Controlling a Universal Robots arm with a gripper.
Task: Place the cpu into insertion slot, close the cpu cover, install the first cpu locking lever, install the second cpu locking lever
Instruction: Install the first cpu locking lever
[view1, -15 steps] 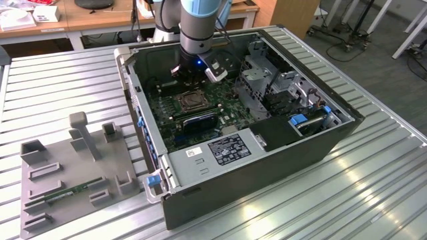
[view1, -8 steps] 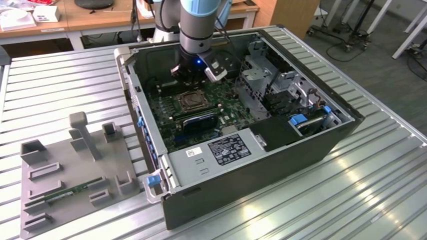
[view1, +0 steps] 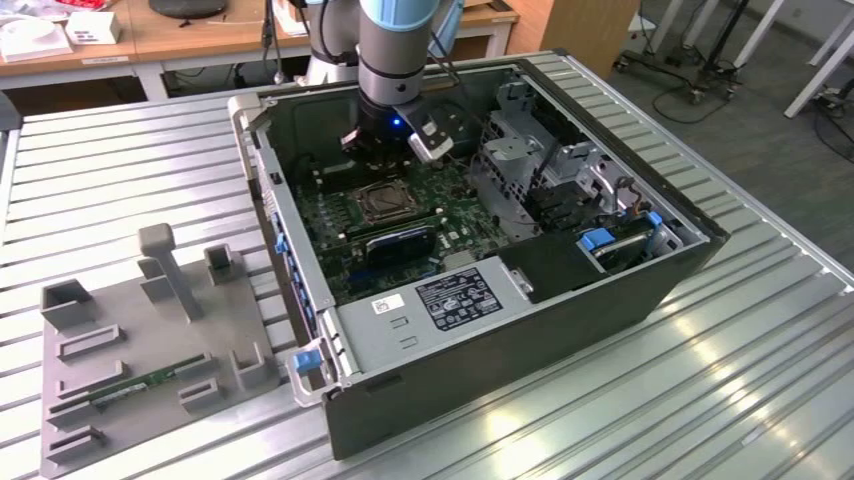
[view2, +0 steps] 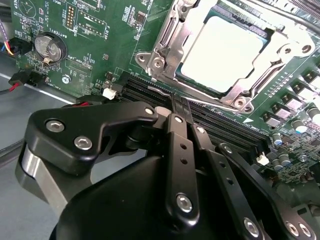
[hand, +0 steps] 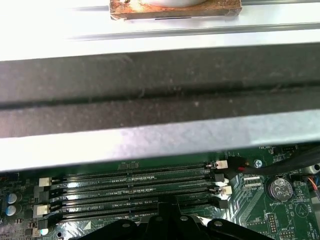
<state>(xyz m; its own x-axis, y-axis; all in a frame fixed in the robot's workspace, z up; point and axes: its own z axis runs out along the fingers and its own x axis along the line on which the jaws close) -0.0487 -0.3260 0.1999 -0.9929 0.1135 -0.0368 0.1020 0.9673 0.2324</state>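
Grey plastic holder (view1: 147, 330) sits at the lower left of the exterior view, with a green memory stick (view1: 144, 383) lying in it. Moving right, the open computer case (view1: 534, 330) stands in the middle. My arm (view1: 394, 50) comes down from the top centre and puts my gripper (view1: 380, 155) over the board, just above the socket (view1: 380, 203) in the frame. In the second wrist view my gripper (view2: 179, 102) is empty, its fingers (view2: 175, 135) pressed together over the black memory slots (view2: 220, 127). Just beyond them the cpu (view2: 222, 50) lies flat in the socket, and the cover (view2: 164, 47) is folded down around its pale face. Further right in the exterior view, a metal drive cage (view1: 514, 150) stands inside the case.
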